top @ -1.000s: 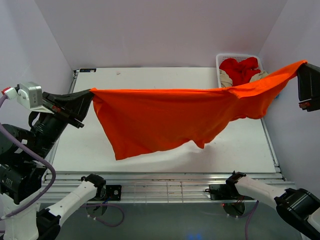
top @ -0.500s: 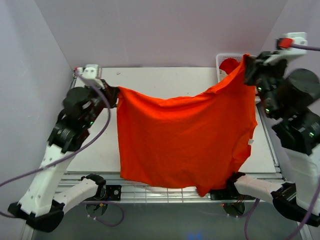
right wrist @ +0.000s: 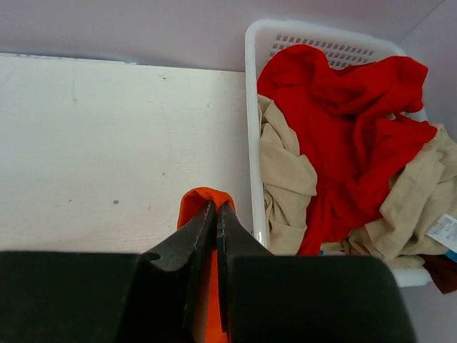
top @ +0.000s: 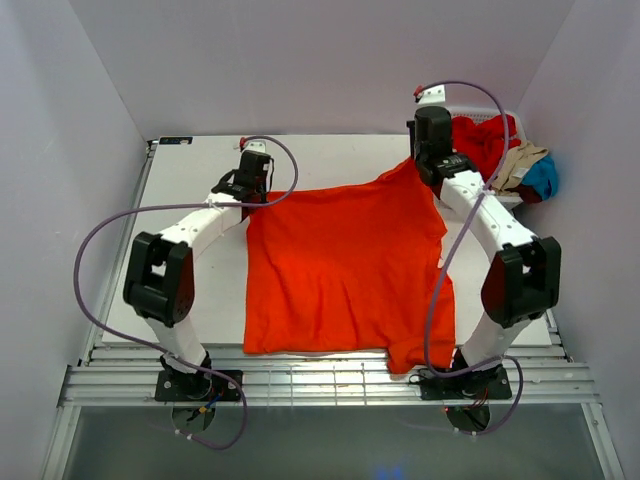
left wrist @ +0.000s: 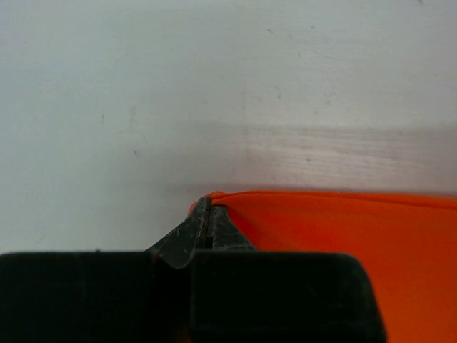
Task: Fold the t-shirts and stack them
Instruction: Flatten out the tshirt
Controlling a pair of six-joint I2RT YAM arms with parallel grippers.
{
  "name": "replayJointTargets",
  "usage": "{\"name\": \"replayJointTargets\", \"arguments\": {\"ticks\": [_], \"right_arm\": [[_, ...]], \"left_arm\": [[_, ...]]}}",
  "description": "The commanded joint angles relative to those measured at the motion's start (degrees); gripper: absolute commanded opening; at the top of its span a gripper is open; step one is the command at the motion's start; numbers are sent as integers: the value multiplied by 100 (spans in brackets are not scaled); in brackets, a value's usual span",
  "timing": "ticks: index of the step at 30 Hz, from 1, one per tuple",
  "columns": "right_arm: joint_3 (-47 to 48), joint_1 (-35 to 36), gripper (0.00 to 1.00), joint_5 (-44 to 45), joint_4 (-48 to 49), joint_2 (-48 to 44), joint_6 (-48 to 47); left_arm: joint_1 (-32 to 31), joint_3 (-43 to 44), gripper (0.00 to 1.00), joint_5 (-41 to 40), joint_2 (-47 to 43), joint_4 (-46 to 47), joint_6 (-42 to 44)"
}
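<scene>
At the left, the left end effector (top: 256, 196) is pinched tight on the far left corner of the orange t-shirt (top: 345, 265); in the left wrist view its black fingers (left wrist: 196, 232) meet with only a fold of orange cloth (left wrist: 343, 229) between them, low over the white tabletop (left wrist: 214, 86). The shirt is held spread over the middle of the tabletop (top: 190, 260), its near right corner spilling past the near edge onto the metal rails. The right arm is to the right of the shirt, with a purple cable looping over it. The right end effector (top: 418, 165) is clamped on the far right corner, which rises to a peak; the right wrist view shows the jaws nearly touching, with orange cloth (right wrist: 203, 200) nipped at the tips (right wrist: 216, 214). Just right of it stands the white basket (top: 508, 112), its wall (right wrist: 251, 107) beside the held corner, holding a red shirt (right wrist: 343, 107), tan cloth (right wrist: 285, 179) and a bit of blue (top: 543, 178).

Half a second ago both arms were raised and the shirt hung in the air between them; now they reach low and forward and the cloth is being lowered onto the tabletop.

Count: two arms, two end effectors, one orange shirt out, one basket, one red shirt in it, one blue piece; whether the tan is one shirt or two I cannot tell.
</scene>
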Motion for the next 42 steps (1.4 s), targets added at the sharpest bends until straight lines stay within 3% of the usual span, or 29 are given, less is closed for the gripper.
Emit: {"name": "replayJointTargets", "arguments": {"ticks": [1,2,3,4,5,7,8,10,11,12,14,18,19,20,21,22,23,24,25,30,35,42], "right_arm": [[289,-197,8,203,1479,532,-42],[307,-223,9,177,1681,648,-147],[333,-224,18,64,2040,753,-218],[377,-224,36,-59,2148,946,-297],[612,-224,91,-113,2184,1061,-384],[1139,-224,98,9,1635,1472,-499],[1481,-215,98,71,1465,1536,-543],[1276,-215,98,151,1401,1249,-517],[969,-206,98,107,1758,1046,-500],[261,-206,98,19,1988,801,-491],[-297,-188,98,-25,2279,167,-447],[-1019,-127,95,-201,1756,-493,-210],[-1255,-109,93,-192,1649,-668,-131],[-1353,-92,86,-245,1526,-739,52],[-1450,-100,79,-254,1298,-862,150],[-1634,-92,69,-280,1183,-907,247],[-1705,-92,34,-341,1086,-950,448],[-1784,-83,14,-455,720,-1012,545],[-1941,-66,8,-534,577,-1152,651],[-2601,154,8,-921,-126,-1950,1230],[-3208,321,8,-966,-452,-2436,1627],[-3542,427,8,-957,-664,-2620,1821]], "left_arm": [[180,741,0,-781,640,763,464],[224,839,0,-895,772,939,569],[242,927,1,-966,991,1167,831],[268,1215,8,-1036,1106,1361,912],[303,1392,24,-1124,1220,1407,991],[321,1743,41,-1334,1509,1433,1368],[321,2041,64,-1423,1572,1433,1466],[321,2227,89,-1668,1591,1468,1581],[321,2211,97,-1740,1512,1564,1581],[321,2150,98,-1784,1416,1696,1616],[313,1983,98,-1793,1083,1934,1555],[58,1432,98,-1477,397,1803,994],[-47,1237,89,-1390,238,1759,862],[-257,1035,78,-1145,-42,1715,547],[-354,659,59,-1021,-166,1628,335],[-451,481,7,-924,-272,1392,89],[-609,297,0,-801,-377,1259,-461],[-680,95,0,-452,-570,1179,-667],[-768,-351,0,-300,-694,1144,-852],[-1330,-1541,0,526,-1352,1152,-1845],[-1604,-2393,0,536,-1512,819,-2391],[-1621,-2562,0,299,-1363,116,-2778]]}}
